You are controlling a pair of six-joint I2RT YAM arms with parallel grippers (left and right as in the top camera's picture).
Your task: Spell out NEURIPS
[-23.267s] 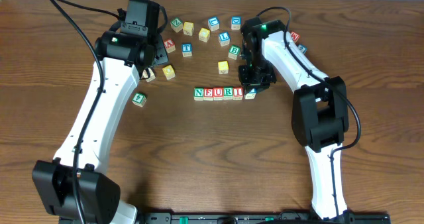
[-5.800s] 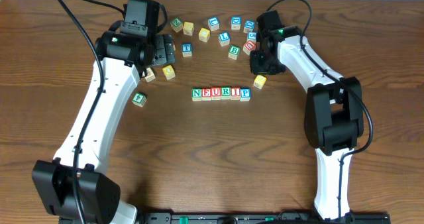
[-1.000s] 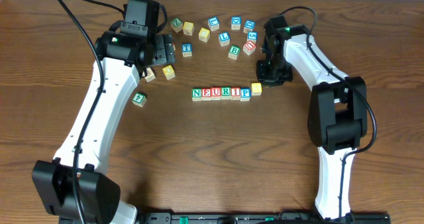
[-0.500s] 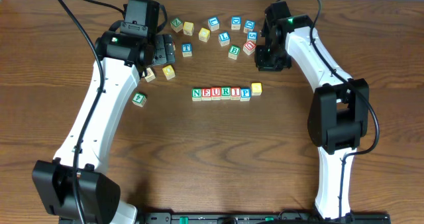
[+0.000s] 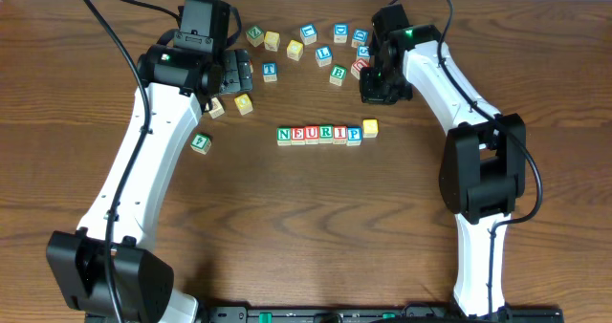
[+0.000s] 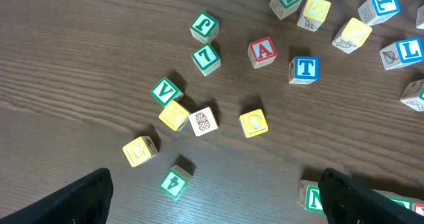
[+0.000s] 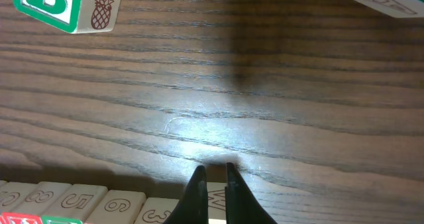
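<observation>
- Overhead, the black left hand hangs spread wide over loose wooden letter cubes. It holds nothing and seems to wait.
- Mid brown worktop, a row of six wooden letter cubes touch so they read NEURIP.
- A yellow-topped wooden cube sits just beside the P, slightly crooked. It is probably the S, but its letter is unreadable.
- The black right hand is pinched shut and empty.
</observation>
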